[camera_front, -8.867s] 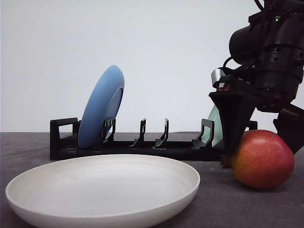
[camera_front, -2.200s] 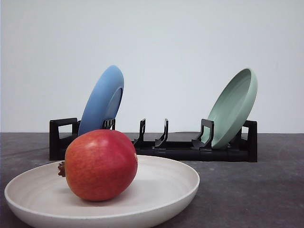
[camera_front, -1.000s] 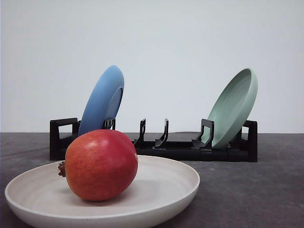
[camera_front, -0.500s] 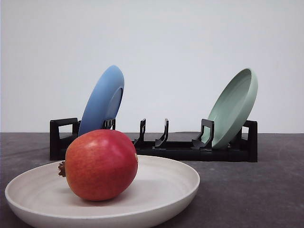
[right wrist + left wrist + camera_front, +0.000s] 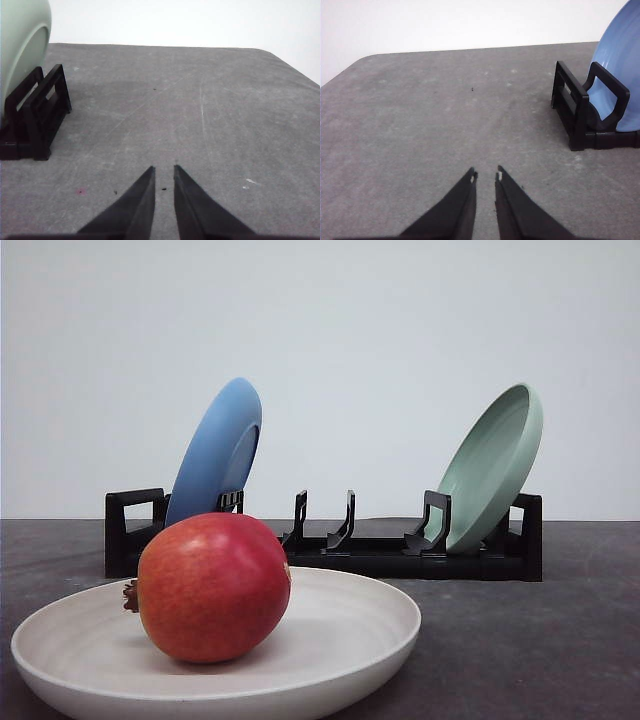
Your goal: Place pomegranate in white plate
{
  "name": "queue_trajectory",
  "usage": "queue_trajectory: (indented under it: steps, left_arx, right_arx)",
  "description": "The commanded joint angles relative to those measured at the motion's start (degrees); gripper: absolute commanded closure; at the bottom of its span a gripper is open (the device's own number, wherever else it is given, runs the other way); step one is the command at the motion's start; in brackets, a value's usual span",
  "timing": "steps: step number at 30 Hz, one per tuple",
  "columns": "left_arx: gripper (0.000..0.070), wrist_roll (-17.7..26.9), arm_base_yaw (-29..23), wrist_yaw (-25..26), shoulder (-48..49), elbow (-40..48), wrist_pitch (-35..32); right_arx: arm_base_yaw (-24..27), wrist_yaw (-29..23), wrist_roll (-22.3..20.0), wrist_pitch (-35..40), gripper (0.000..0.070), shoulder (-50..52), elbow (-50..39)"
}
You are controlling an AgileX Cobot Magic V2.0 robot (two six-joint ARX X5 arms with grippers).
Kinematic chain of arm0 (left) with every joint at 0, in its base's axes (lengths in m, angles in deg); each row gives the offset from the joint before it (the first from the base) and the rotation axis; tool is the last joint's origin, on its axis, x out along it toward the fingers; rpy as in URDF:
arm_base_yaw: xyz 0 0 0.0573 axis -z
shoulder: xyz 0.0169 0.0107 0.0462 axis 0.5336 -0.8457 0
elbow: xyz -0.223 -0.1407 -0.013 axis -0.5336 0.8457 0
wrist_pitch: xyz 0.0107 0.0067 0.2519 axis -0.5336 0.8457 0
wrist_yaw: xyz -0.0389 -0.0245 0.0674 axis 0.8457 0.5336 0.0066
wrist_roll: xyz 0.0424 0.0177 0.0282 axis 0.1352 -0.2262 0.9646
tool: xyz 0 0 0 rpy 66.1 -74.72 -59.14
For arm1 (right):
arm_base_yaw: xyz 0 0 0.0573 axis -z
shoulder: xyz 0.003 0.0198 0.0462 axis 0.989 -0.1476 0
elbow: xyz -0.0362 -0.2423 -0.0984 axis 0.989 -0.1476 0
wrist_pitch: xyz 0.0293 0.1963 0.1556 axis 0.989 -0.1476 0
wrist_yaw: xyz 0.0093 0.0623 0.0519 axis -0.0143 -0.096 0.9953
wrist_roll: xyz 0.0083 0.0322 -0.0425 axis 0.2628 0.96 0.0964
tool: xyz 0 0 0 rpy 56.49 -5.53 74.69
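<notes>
Pomegranate in white plate, plate's near rim cut off

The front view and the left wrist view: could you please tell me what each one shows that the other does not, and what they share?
The front view alone has the pomegranate resting in the white plate, and the pale green plate leaning at the rack's right end. The left wrist view alone has the left gripper, its jaws nearly closed with nothing between them, over bare grey table. Both share the blue plate standing in the black rack.
</notes>
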Motion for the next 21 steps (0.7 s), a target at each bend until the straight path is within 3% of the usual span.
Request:
queue_trajectory:
  steps: [1, 21]
  left_arx:
    - [0.0643, 0.8, 0.1, 0.3, 0.1, 0.6, 0.1]
    - [0.0643, 0.8, 0.1, 0.3, 0.1, 0.6, 0.1]
  right_arx:
    - [-0.3, 0.0, 0.6, -0.3, 0.0635, 0.2, -0.5]
    - [-2.4, -0.1, 1.2, 0.9, 0.0635, 0.2, -0.5]
